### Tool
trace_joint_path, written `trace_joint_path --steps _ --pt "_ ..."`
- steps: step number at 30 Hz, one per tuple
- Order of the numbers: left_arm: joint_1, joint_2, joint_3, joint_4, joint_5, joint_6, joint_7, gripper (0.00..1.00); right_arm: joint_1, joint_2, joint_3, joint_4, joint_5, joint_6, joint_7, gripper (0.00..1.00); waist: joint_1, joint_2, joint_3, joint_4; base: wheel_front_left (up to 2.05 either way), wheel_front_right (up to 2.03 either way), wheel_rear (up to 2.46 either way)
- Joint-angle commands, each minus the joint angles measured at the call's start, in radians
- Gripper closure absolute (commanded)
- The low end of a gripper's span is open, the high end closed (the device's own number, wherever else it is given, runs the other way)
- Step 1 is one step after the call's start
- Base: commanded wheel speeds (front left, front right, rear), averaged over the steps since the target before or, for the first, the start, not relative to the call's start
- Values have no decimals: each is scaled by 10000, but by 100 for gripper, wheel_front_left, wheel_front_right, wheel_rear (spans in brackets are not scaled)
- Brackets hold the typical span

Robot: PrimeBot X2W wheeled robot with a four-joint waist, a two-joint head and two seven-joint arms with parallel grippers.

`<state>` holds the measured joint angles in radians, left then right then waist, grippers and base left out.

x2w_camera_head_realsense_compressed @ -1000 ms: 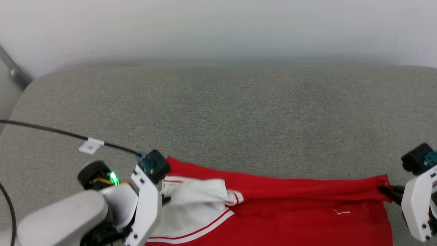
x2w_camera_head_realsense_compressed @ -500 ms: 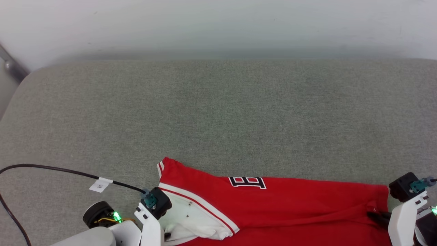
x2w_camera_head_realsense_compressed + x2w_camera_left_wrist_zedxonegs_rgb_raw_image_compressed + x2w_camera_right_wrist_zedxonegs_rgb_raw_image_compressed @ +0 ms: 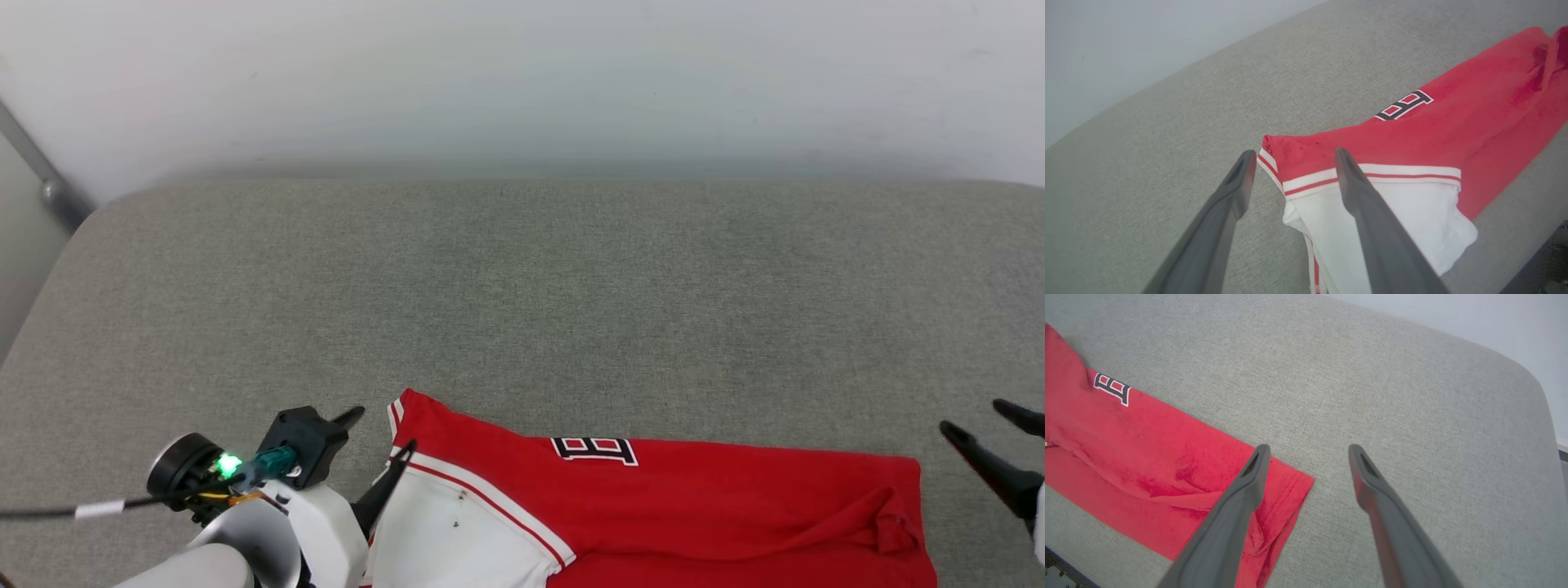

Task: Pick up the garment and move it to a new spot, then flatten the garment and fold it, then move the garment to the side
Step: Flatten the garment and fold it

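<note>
This is looking like a plain test room or lab, though the pictures are not settling it: a grey fabric-covered surface [image 3: 522, 286] with rounded corners is sitting against a plain white wall [image 3: 522, 73], a metal pole [image 3: 51, 194] is slanting at the left, and a tagged cable [image 3: 41, 514] is running in from the left to the left gripper.

The garment [image 3: 694, 498] is seen as red, w/ a white sleeve [image 3: 457, 539], red-&-white stripe trim & a black letter [image 3: 593, 449] outlined in white. The surface [image 3: 522, 310] is woven in mottled grey. The left gripper [image 3: 380, 430] & right gripper [image 3: 973, 415] are finished dark grey; a green light [image 3: 227, 465] is lit nr the left wrist.
</note>
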<state>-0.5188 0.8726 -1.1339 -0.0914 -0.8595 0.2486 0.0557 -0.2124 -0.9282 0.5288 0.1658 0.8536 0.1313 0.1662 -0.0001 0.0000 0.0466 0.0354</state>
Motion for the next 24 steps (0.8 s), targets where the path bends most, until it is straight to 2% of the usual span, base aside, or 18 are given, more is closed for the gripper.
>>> trace_joint_path --steps 1,7,12,14,18,24 --pt "287 -66 209 -2 230 482 -640 0 440 105 -551 28 146 -12 -82 0 1 0 27 41 0 0 0" --pt "925 -483 781 319 886 2117 -2577 0 1510 593 -2031 454 581 -12 222 0 1 0 184 171 0 0 0" --pt "1425 -1086 1605 510 1097 2962 -3152 0 2113 1191 -2592 809 861 -10 710 0 1 0 379 379 0 0 0" --pt "1522 -1210 1804 549 1163 3062 -3178 0 2203 1325 -2636 828 929 -10 840 0 1 0 416 417 0 0 0" --pt "1970 -1868 2913 417 1856 3273 -3220 0 2455 1776 -2610 938 1045 -10 1416 0 1 0 559 572 0 0 0" --pt "2988 -2939 4597 303 3040 3000 -3214 0 2681 2385 -2255 1183 978 -10 2238 0 1 0 715 715 0 0 0"
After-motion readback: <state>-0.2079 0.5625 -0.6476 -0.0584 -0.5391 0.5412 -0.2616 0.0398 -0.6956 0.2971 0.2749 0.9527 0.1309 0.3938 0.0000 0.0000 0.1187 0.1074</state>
